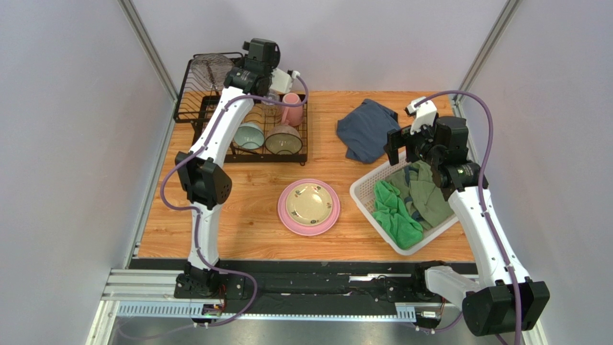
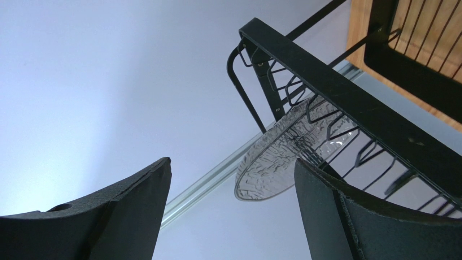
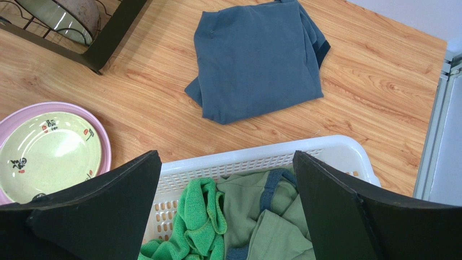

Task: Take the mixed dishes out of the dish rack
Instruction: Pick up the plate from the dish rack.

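The black dish rack stands at the far left of the table. Its flat tray holds a pale teal bowl, a tan-olive bowl, a pink mug and a clear glass tumbler, which my left arm partly covers. The cream plate lies on the pink plate on the table. My left gripper is open and empty, raised beside the rack's basket section, where a clear textured glass piece rests. My right gripper is open and empty over the white basket.
The white lattice basket at the right holds green clothes. A folded blue-grey garment lies on the table behind it. The enclosure walls stand close on the left and right.
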Robot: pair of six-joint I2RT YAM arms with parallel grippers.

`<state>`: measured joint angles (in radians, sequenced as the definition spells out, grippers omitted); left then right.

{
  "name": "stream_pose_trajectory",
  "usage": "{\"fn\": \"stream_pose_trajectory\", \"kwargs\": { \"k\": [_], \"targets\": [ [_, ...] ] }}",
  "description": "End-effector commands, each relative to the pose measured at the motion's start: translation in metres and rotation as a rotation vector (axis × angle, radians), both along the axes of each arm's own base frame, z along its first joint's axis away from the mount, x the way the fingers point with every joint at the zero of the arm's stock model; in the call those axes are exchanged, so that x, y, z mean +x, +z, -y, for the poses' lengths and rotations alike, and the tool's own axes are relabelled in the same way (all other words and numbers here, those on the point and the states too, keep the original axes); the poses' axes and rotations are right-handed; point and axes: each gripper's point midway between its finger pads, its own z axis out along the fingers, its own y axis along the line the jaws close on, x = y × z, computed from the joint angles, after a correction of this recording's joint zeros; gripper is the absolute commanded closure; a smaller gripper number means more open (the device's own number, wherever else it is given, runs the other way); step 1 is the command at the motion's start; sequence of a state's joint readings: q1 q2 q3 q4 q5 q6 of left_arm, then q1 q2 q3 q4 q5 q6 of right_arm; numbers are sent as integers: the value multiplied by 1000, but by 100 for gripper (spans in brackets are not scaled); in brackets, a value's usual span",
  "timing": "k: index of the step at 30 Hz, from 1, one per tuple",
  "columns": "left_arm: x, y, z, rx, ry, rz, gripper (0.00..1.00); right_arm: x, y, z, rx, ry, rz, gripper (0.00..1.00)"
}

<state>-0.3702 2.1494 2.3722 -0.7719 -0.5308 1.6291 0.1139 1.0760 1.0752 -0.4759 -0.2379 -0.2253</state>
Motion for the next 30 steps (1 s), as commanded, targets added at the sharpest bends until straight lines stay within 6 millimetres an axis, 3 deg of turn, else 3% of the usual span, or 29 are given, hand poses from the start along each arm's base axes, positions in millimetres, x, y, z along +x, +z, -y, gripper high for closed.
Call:
{"fn": "stream_pose_trajectory", "kwargs": {
  "k": [1, 23, 30],
  "targets": [
    [10, 24, -23, 111, 41, 49, 9, 2, 26, -2, 2, 12, 65, 1],
    [37, 12, -62, 216, 79, 48, 12, 5, 18, 0, -19, 13, 43, 1],
    [38, 8, -65, 200, 91, 48, 23, 6, 16, 0, -21, 12, 36, 1]
  ]
}}
